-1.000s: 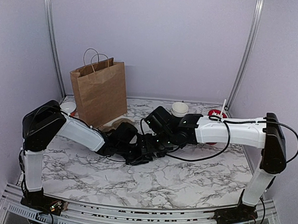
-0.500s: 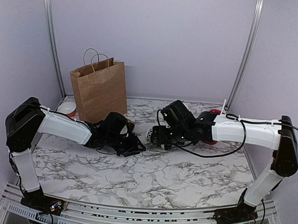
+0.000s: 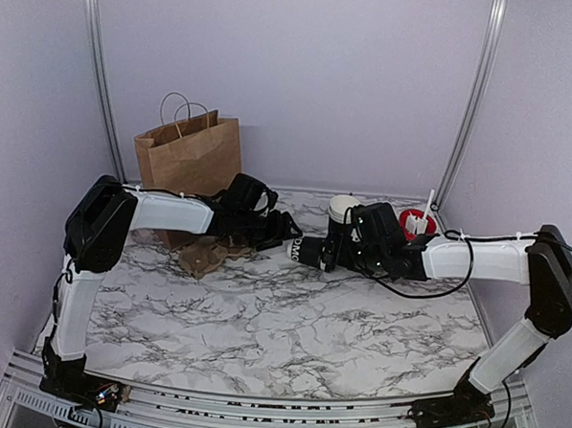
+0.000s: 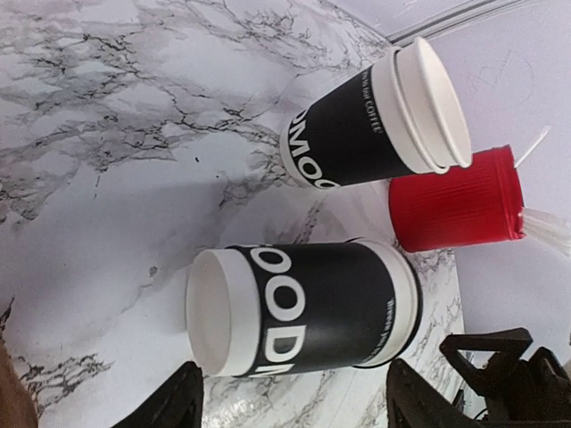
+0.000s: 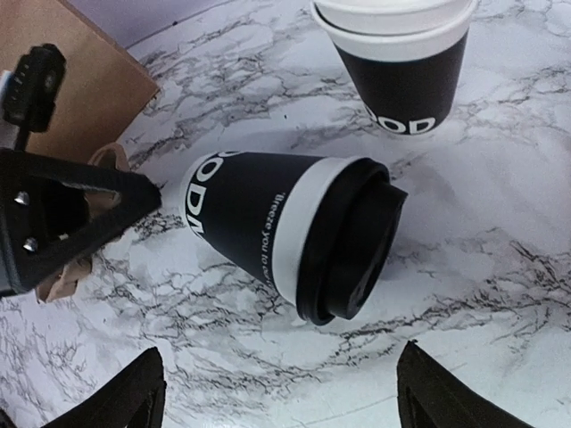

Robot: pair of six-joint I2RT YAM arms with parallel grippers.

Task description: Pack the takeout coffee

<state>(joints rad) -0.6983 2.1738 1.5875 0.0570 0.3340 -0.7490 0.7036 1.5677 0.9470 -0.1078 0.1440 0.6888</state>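
The takeout coffee (image 3: pixel 308 251) lies on its side on the marble table, black with white lettering and a black lid. In the left wrist view the takeout coffee (image 4: pixel 303 308) lies crosswise before my left gripper (image 4: pixel 290 406), which is open just short of it. In the right wrist view the takeout coffee (image 5: pixel 285 232) has its lid (image 5: pixel 352 245) toward my right gripper (image 5: pixel 277 401), which is open and empty. In the top view my left gripper (image 3: pixel 283 235) and right gripper (image 3: pixel 334 251) flank the cup.
A brown paper bag (image 3: pixel 188 161) stands at the back left, with a brown cardboard piece (image 3: pixel 202 258) in front of it. A nested stack of cups (image 3: pixel 344 209) and a red cup of white sticks (image 3: pixel 417 223) stand behind the right gripper.
Both grippers moved from the table's middle toward the back. The right gripper carried the cup and now stands open, with the cup on its side. The left arm swung up beside the bag.
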